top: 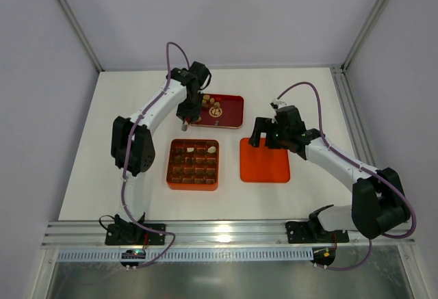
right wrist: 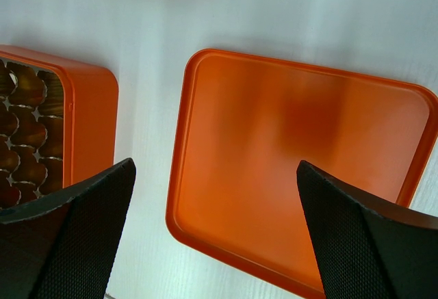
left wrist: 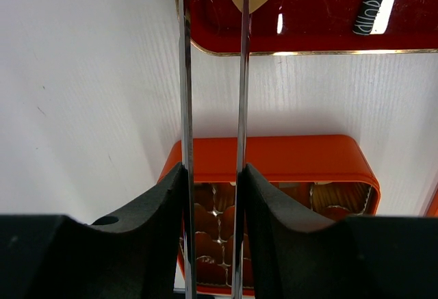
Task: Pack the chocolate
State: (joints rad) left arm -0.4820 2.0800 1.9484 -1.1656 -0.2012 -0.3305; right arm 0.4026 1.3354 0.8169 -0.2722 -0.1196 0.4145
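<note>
Nearest us, the orange box point(top: 192, 187) holds two light pieces point(top: 212, 150), most cells looking unfilled; its lid point(top: 264, 163) lies alongside under the right claw point(right wrist: 215, 165), spread wide and empty. Farther off, the left claw point(left wrist: 213, 172) pinches tweezers point(left wrist: 185, 73) (tips unseen) by the red tray point(top: 234, 104), where most chocolate point(top: 209, 100) waits. We judge packing barely begun.
</note>
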